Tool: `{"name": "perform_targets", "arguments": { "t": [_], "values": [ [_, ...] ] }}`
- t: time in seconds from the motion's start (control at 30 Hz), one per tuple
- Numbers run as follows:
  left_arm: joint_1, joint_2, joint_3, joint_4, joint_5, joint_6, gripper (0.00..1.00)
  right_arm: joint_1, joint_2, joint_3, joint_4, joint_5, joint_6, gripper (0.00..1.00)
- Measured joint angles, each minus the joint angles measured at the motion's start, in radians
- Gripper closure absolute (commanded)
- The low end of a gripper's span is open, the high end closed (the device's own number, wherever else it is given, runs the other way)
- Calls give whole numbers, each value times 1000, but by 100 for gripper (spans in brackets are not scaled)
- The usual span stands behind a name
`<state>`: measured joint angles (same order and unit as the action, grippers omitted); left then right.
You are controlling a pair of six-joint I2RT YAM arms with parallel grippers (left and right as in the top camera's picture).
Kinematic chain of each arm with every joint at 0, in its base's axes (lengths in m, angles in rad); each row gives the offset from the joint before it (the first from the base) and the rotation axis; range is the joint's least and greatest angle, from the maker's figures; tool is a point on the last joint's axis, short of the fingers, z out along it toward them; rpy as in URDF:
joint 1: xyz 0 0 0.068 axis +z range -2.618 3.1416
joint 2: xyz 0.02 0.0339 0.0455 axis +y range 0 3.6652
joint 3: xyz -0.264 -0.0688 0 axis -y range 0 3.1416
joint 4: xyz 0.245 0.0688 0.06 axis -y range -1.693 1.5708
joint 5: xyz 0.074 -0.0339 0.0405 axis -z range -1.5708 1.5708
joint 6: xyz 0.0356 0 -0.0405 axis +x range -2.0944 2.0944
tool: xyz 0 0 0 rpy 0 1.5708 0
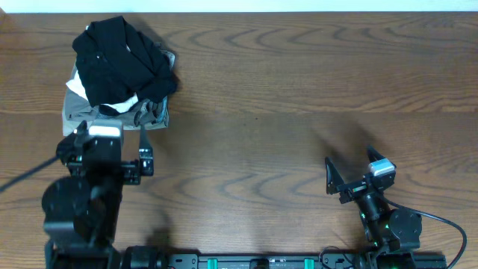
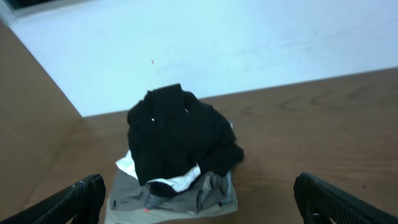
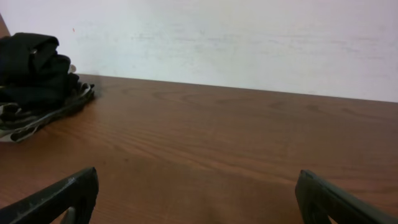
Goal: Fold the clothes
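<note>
The black shirt (image 1: 123, 60) lies crumpled in a heap at the table's far left, on top of a white folded garment and a grey folded garment. It also shows in the left wrist view (image 2: 180, 137) and far left in the right wrist view (image 3: 31, 68). My left gripper (image 1: 110, 138) is open and empty, just in front of the pile, with its fingers either side of it in the left wrist view (image 2: 199, 186). My right gripper (image 1: 349, 163) is open and empty at the near right, far from the shirt, over bare wood (image 3: 198, 180).
The white garment (image 1: 123, 103) peeks out under the shirt, and the grey garment (image 1: 149, 113) lies at the bottom of the pile. The wooden table (image 1: 261, 90) spreads to the right. Its far edge runs just behind the pile. A black cable (image 1: 22, 175) trails left of my left arm.
</note>
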<state>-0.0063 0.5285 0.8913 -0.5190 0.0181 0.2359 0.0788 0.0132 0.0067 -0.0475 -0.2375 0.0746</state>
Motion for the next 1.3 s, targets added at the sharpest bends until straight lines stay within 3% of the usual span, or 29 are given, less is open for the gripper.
{"name": "perform_targets", "arguments": {
  "t": [0.5,0.93,1.3],
  "values": [
    [4,-316,-341,258,0,0,2,0,0,0,0,0,0,1],
    [4,-509,-567,269,0,0,2,0,0,0,0,0,0,1],
    [4,-517,-664,274,1,-6,2,0,0,0,0,0,0,1]
  ]
}}
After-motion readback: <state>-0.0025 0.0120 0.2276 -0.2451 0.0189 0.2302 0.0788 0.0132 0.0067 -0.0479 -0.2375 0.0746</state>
